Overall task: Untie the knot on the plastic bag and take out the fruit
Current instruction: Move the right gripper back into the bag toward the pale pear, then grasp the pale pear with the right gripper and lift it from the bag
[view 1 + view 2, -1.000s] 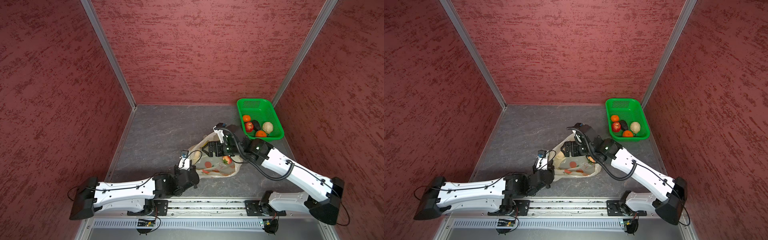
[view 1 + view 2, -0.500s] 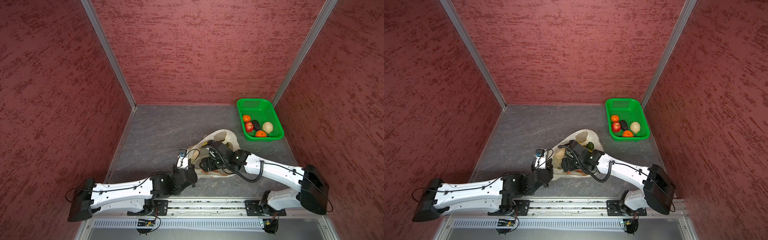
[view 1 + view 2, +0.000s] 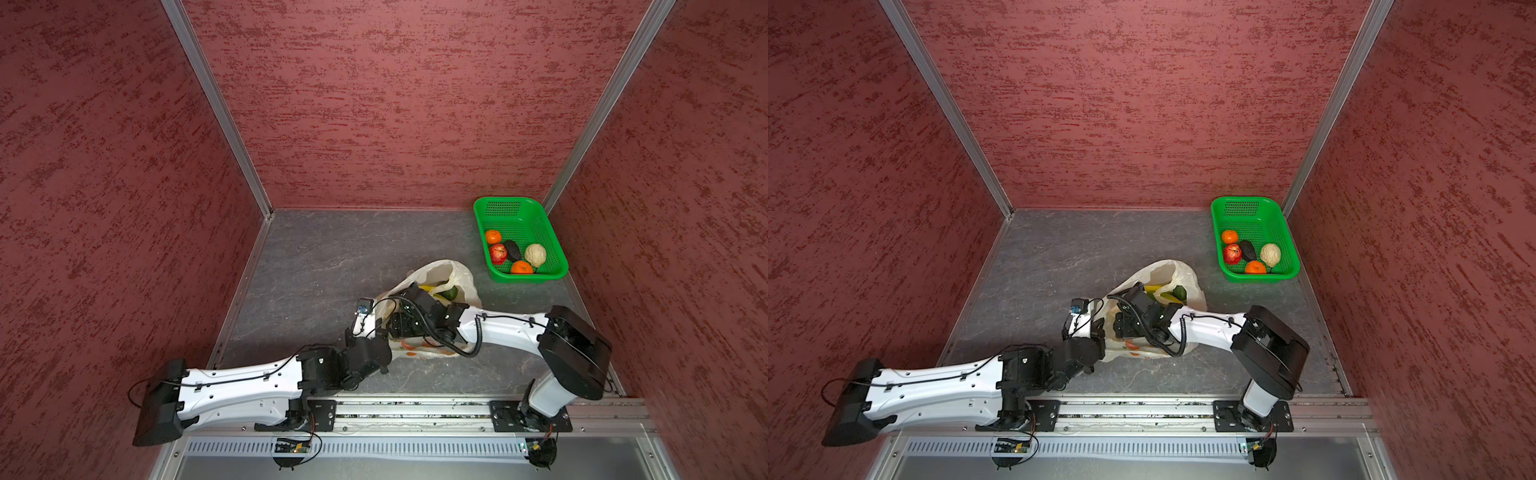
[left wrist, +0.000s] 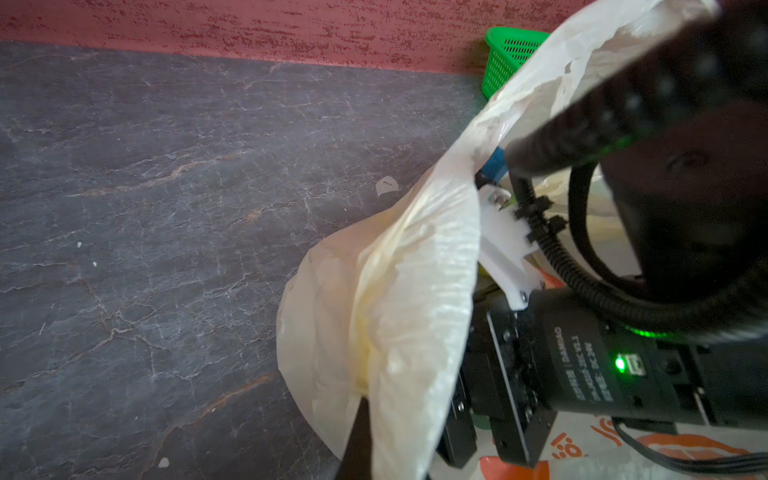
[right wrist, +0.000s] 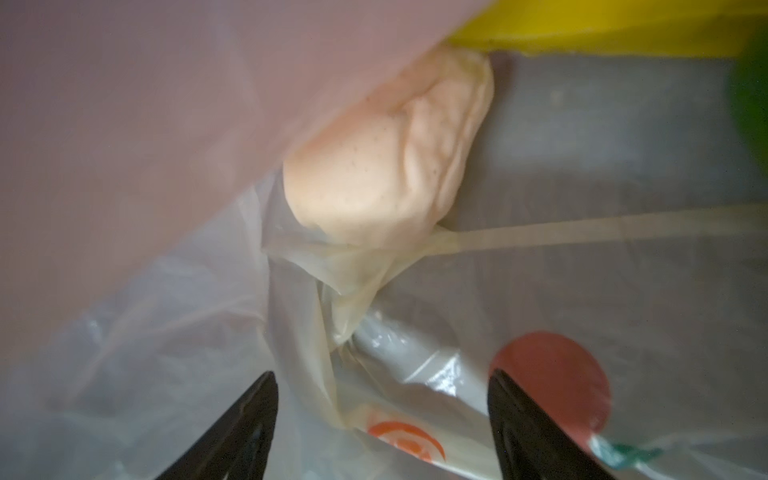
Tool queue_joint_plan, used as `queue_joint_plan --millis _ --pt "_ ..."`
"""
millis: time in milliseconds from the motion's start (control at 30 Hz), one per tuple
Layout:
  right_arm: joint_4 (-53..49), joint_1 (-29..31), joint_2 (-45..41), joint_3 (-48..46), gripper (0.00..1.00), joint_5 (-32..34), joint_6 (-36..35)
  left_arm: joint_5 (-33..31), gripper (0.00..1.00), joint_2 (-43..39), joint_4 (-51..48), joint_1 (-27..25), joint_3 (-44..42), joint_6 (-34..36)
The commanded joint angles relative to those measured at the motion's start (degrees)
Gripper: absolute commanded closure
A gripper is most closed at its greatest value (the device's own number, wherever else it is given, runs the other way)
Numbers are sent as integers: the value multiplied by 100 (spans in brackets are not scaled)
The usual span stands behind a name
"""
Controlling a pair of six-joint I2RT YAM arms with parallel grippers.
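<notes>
The left fingers (image 4: 358, 432) are closed on the cream edge of the plastic bag (image 3: 465, 286); only one dark finger shows, and the film covers the other. The right fingers (image 5: 245, 428) stand wide apart inside the bag. A loose fold of film lies between them, and they grip nothing.

Position of the bag: it lies on the grey tabletop (image 3: 332, 257), right of centre and towards the near edge, between the two arms. Its mouth gapes upward. The left fingers hold its left rim, and the right arm reaches in from the right. The near part lies flat and shows orange print.

Contents of the bag: in both top views a yellow banana (image 3: 430, 287) and a green fruit (image 3: 449, 294) lie in the far part of the opening. The right wrist view shows a pale, lumpy fruit (image 5: 374, 166) just beyond the right fingers. In front of it lies a bunched twist of film (image 5: 353, 266) with a thin strip running off it. Whether this twist is a tied knot cannot be told.

The green basket (image 3: 505, 205) stands in the far right corner, near the bag but apart from it. It holds two oranges (image 3: 493, 237), a red apple (image 3: 498, 253), a dark avocado (image 3: 513, 250) and a cream bumpy fruit (image 3: 535, 255).
</notes>
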Motion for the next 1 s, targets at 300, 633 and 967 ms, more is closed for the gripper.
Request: queue_joint_plan --millis 300,633,967 --pt "1353 -159 688 275 9 1000 1230 363 100 -271 -60 34 -245 7" --pt "1918 -268 1043 292 7 1329 1555 622 100 -388 -90 95 -342 61" --pt "2240 -328 1468 466 9 1215 1651 812 100 -398 -118 139 -439 69"
